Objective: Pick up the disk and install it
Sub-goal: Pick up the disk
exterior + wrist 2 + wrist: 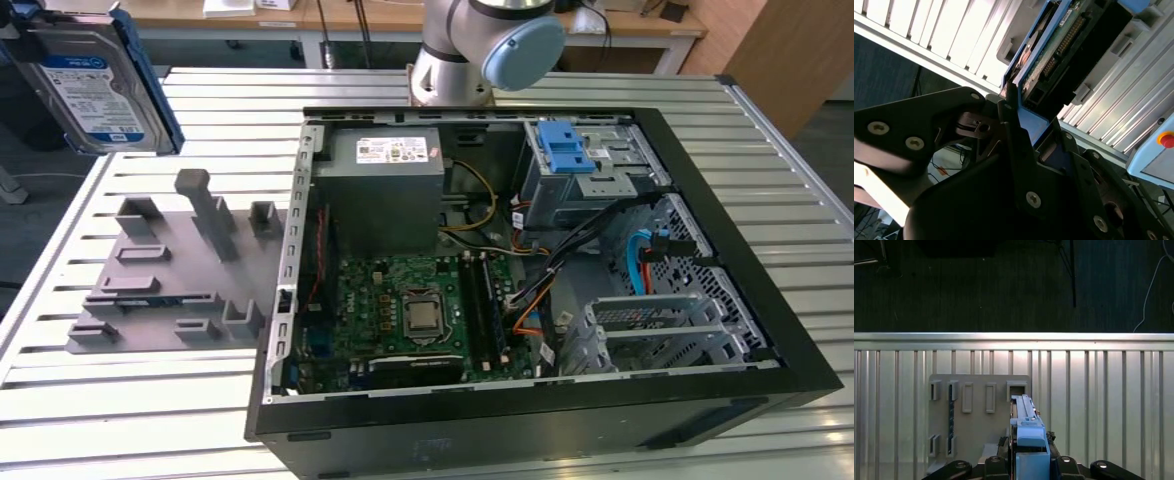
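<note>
Fingers (pixel 1016 150) clamped on the disk (pixel 87 85) — held on edge, high over the grey fixture (pixel 174 270).

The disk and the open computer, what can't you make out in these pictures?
- disk, exterior view: top left corner hidden by the gripper.
- disk, second wrist view: lower end hidden behind the gripper; label side turned away.
- drive cage, exterior view: inside hidden under its blue latch, so free space cannot be judged.
- grey fixture plate, first wrist view: near edge hidden by disk and gripper.
</note>
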